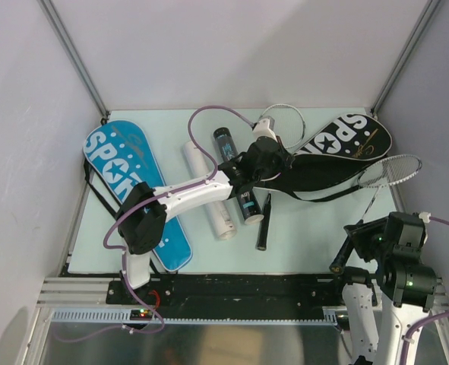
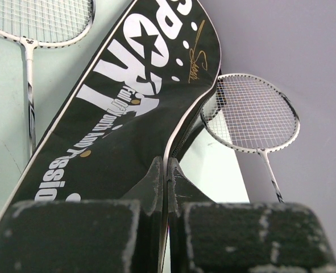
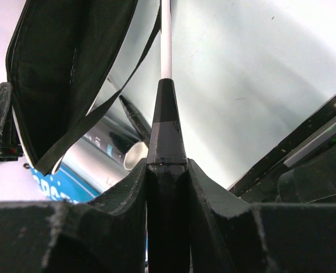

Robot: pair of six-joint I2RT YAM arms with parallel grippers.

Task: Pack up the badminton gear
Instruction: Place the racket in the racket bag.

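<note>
Above the table [image 1: 315, 228], left fingers [image 2: 150, 190] pinch the black cover [image 2: 128, 114] by its edge.

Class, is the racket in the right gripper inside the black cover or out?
Out: the racket lies bare beside the black cover, head fully visible.

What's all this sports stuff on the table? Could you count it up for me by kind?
Racket covers: 2, the blue cover and the black cover
Rackets: 2, both thin and silver-framed, the racket by the right wall and the racket at the back
Tubes: 2, the white tube and the black tube
Total: 6
</note>
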